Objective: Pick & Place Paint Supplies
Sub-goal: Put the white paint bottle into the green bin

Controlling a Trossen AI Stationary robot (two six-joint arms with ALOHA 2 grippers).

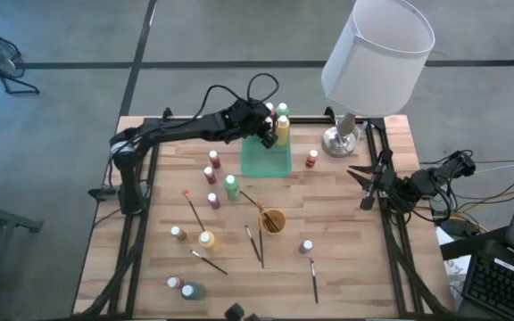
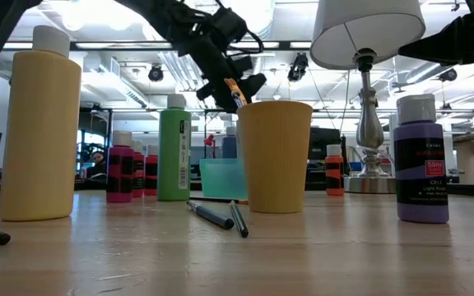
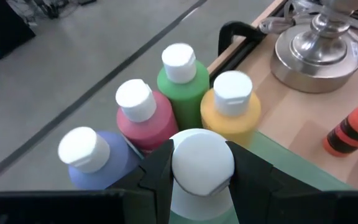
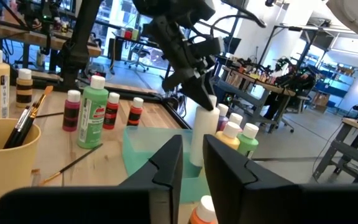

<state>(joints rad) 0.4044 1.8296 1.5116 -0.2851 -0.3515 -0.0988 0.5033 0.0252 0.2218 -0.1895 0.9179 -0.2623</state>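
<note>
My left gripper (image 1: 266, 132) hangs over the far end of the translucent green tray (image 1: 266, 160) and is shut on a white paint bottle (image 4: 197, 137). Green (image 3: 179, 81), yellow (image 3: 232, 109), pink (image 3: 143, 118) and blue (image 3: 95, 158) bottles stand together in the tray's far end, just beyond it. Other bottles stand loose on the table, among them red (image 1: 213, 160), green (image 1: 231, 187), yellow (image 1: 206, 239) and purple (image 1: 306, 247). Brushes (image 1: 194, 212) lie flat on the boards. My right gripper (image 1: 364, 183) waits open near the right edge. My left gripper pinches the white bottle's cap (image 3: 202, 163) between its two fingers, one on either side, coming down from above. The bottle stays upright below the fingers, inside the tray's walls. Whether its base (image 4: 196, 163) rests on the tray floor does not show.
An orange-yellow cup (image 1: 272, 220) holding brushes stands mid-table. A lamp with a white shade (image 1: 377, 53) and a metal base (image 1: 340, 138) occupies the far right corner, with an orange-red bottle (image 1: 311, 160) beside the tray. More bottles (image 1: 193, 291) and brushes (image 1: 313, 281) lie toward the near edge.
</note>
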